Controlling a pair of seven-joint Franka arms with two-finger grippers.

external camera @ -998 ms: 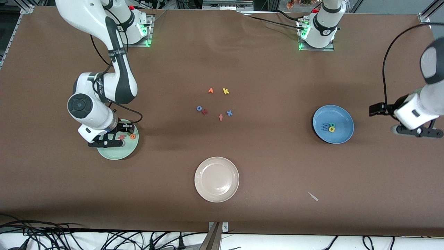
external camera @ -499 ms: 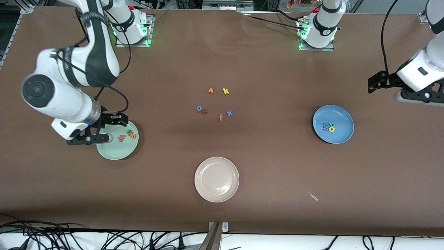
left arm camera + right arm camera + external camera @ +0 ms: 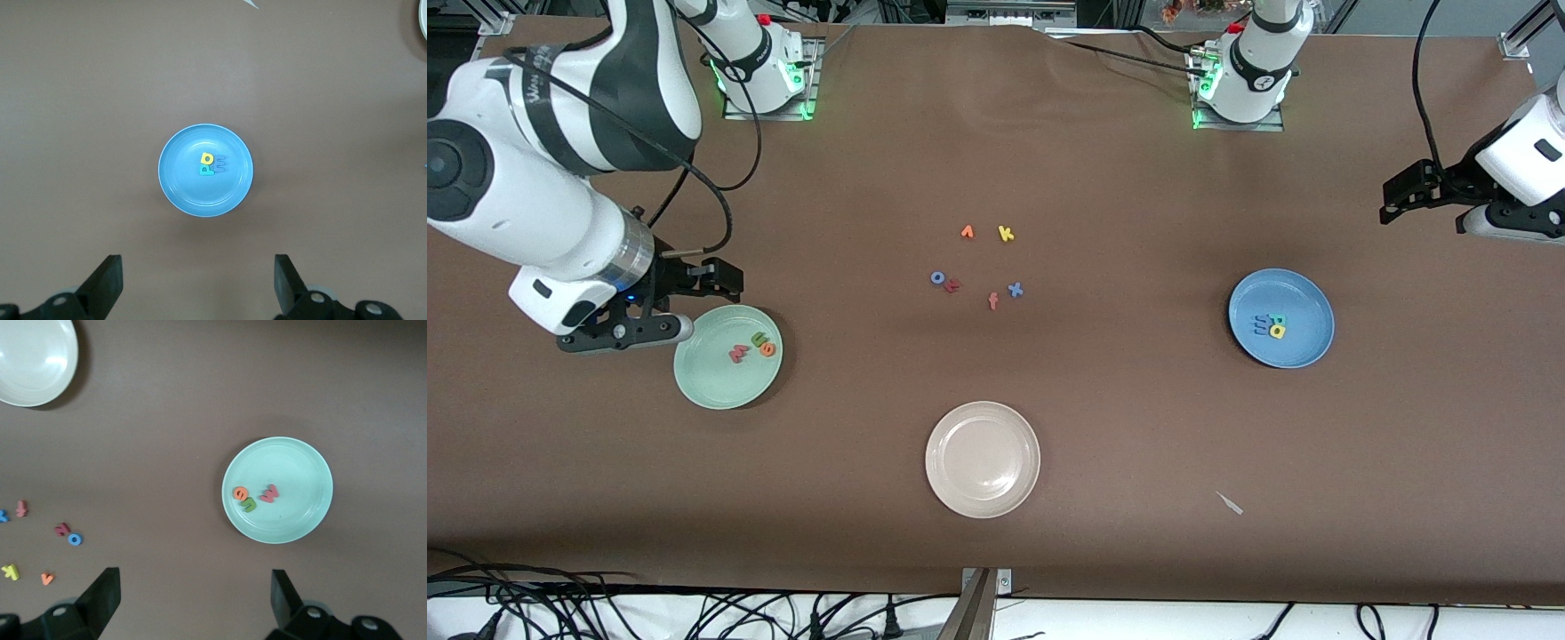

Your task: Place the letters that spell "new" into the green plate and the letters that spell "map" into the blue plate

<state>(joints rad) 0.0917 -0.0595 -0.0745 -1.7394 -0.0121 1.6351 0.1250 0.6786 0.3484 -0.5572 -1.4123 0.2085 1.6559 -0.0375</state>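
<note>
Brown table; n, e, w sit in green plate; m, a, p in blue plate; task looks done; right pincer beside green plate, left pincer up near the table's end, both wide open, empty.

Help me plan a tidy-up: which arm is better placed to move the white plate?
Neither clearly. The white plate lies about midway; right pincer hangs open beside the green plate, left pincer open above the table's end.

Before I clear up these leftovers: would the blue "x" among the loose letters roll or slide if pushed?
The blue "x" lies flat on the brown table cover, so it probably slides, not rolls. It looks like tiny foam, likely very light and easily flicked away.
</note>
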